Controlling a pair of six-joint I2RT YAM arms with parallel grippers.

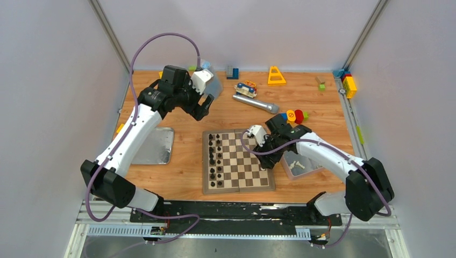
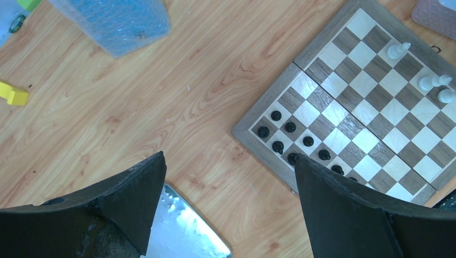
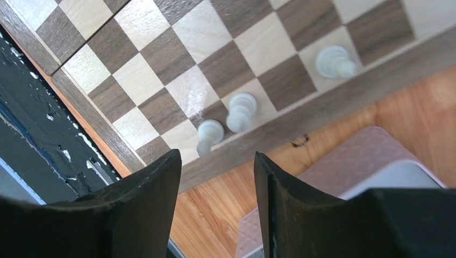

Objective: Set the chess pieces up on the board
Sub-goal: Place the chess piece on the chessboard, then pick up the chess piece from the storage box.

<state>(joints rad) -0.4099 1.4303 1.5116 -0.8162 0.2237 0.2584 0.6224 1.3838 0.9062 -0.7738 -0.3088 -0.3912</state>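
Black fingers (image 3: 140,204) of the right gripper (image 3: 218,161) fill the bottom of its wrist view, parted by a clear gap with nothing between them. That gripper hangs over the right edge of the board (image 3: 161,54), about midway along it. Just beyond the fingertips two white pieces (image 3: 240,110) stand on neighbouring squares of the edge row. A third stands alone further along the same row, toward the far side. The board lies at the middle of the table (image 1: 183,177), close to its near edge. Black pieces (image 1: 215,158) stand in two files along the board's left edge. A plastic box (image 1: 301,165) sits just beside the board's right edge, under the right arm, with more white pieces lying in it. The left gripper (image 1: 204,110) hangs high over the far left part of the table, well apart from the board, its jaws spread wide and empty. A flat lid (image 1: 156,145) lies near the table's left edge, between the left arm and the board. Toys (image 1: 276,75) are scattered along the far edge.
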